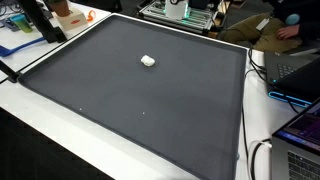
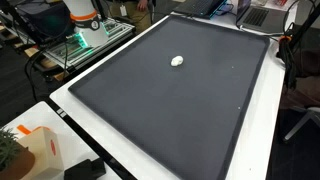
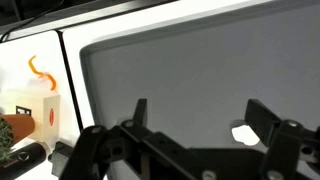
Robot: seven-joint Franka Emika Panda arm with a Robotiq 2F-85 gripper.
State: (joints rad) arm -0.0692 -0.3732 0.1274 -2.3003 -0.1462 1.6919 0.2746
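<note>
Leftmost in the wrist view, set off on the bare white desk (image 3: 30,55): a white carton (image 3: 40,100) with an orange mark, a potted plant (image 3: 8,132) and a black object (image 3: 30,152), bunched at the margin, apparently to leave the working surface free. Next, spread flat over nearly the whole desk, a dark grey mat (image 3: 180,60), probably there for grip and for a plain, even background. Then the claw (image 3: 195,108), opened wide, holding nothing and touching nothing; hangs clear above the mat, with mostly bare mat showing between the fingers (image 3: 140,112). Seems held high and open simply for an unobstructed look across the surface. Just beside the finger at the right of that view, though lying farther off on the mat and apart from it, a small white lump (image 3: 243,132). In both exterior views, the same lump (image 1: 147,61) (image 2: 177,61) alone, well away from every mat edge, likely placed there for open room on all sides. Rightmost in an exterior view, off the mat again, a laptop (image 1: 300,150) on the desk's margin.
</note>
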